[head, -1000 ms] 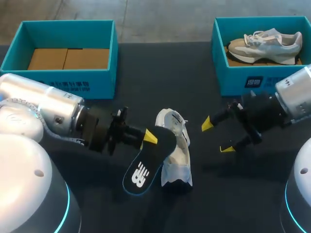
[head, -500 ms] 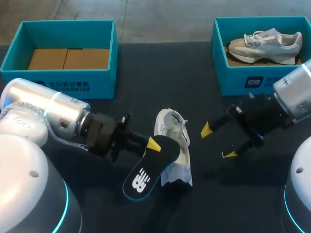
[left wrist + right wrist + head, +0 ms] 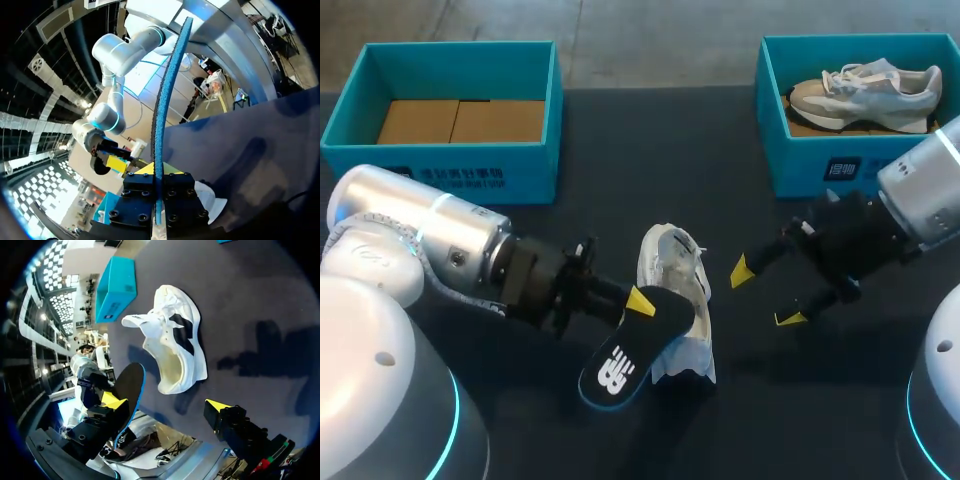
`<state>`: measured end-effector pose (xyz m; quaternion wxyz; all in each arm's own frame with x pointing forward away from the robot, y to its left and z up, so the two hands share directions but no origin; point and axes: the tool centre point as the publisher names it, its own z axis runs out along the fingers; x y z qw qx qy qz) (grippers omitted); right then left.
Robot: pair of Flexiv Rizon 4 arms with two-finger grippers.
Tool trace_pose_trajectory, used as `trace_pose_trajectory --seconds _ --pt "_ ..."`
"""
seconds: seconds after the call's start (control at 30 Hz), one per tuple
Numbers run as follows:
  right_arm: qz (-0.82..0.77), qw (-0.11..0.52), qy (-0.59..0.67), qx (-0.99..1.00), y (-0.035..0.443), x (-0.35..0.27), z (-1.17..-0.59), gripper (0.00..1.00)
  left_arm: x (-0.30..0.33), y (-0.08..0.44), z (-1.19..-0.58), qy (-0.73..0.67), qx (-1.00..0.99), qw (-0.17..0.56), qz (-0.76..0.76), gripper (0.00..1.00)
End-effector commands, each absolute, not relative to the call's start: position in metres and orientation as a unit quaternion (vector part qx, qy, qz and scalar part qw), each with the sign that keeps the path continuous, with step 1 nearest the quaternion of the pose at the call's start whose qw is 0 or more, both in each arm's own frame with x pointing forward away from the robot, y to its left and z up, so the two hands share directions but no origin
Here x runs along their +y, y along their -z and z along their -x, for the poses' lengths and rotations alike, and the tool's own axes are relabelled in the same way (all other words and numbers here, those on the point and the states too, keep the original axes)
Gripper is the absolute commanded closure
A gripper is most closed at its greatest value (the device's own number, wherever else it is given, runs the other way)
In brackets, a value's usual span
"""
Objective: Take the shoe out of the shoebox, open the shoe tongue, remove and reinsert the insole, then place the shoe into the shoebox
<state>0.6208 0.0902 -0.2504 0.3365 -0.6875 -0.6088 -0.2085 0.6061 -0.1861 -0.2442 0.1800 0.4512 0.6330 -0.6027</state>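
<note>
A white shoe (image 3: pixel 682 290) with black side marks (image 3: pixel 176 337) lies on the dark table, its tongue pulled out and its opening bare. My left gripper (image 3: pixel 632 303) is shut on the black, blue-edged insole (image 3: pixel 625 355), holding it just beside the shoe's heel end. In the left wrist view the insole (image 3: pixel 165 110) shows edge-on, pinched in that gripper (image 3: pixel 157 196). My right gripper (image 3: pixel 765 294) stands open a short way right of the shoe, nothing between its fingers. In the right wrist view this gripper (image 3: pixel 165 407) faces the shoe, with the insole (image 3: pixel 129 385) behind one finger.
A teal shoebox (image 3: pixel 440 165) with brown cardboard inside stands at the back left. Another teal shoebox (image 3: pixel 810 165) at the back right holds a second grey-white shoe (image 3: pixel 865 85), close behind my right arm.
My left arm has carried the insole slightly toward the table's front and right, closer to the shoe's heel. The right gripper has drifted a little left, still open.
</note>
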Motion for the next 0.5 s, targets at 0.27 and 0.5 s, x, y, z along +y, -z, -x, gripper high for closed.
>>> trace_pose_trajectory --seconds 0.27,0.5 --pt "0.672 0.335 0.196 -0.631 0.247 0.1 -0.597 0.0 -0.196 0.263 -0.597 0.612 0.639 0.169 -0.435 1.0" --pt "0.653 0.337 0.192 -0.65 0.256 0.109 -0.587 0.0 -0.198 0.27 -0.597 0.616 0.639 0.166 -0.429 1.0"
